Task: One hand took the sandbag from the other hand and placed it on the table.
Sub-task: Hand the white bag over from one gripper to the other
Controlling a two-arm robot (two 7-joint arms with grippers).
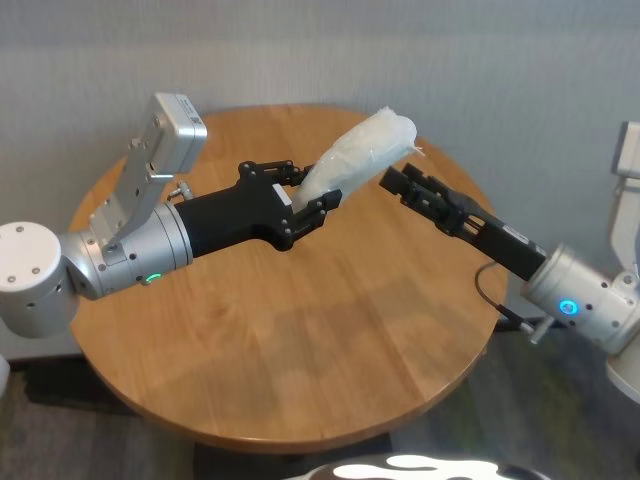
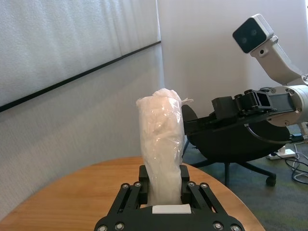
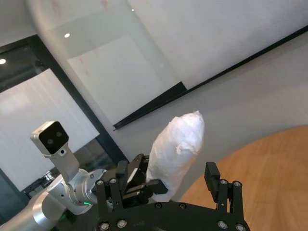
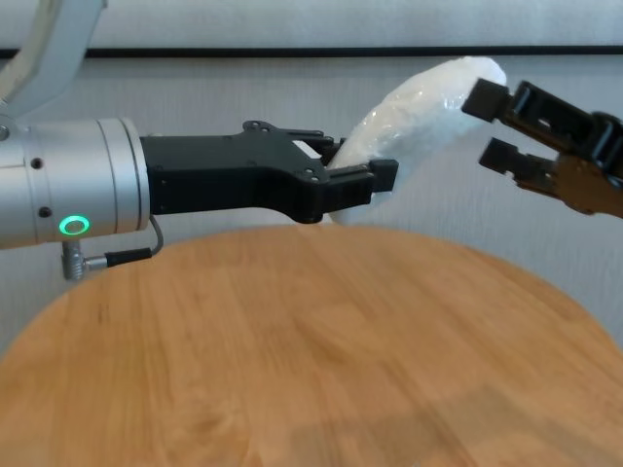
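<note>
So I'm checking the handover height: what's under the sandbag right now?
Bare table, with air between. The left hand holds the sandbag by its lower end, which its fingers cover. The open right hand waits near the top end.

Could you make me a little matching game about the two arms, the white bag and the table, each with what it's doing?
Things:
1. left tool
2. right tool
3. sandbag
4. table

States:
A. bare wood below both arms
B. open, just beside the bag's free end
C. shut on the bag's lower end
D. held up in the air, tilted

Pairs: 1-C, 2-B, 3-D, 4-A
</note>
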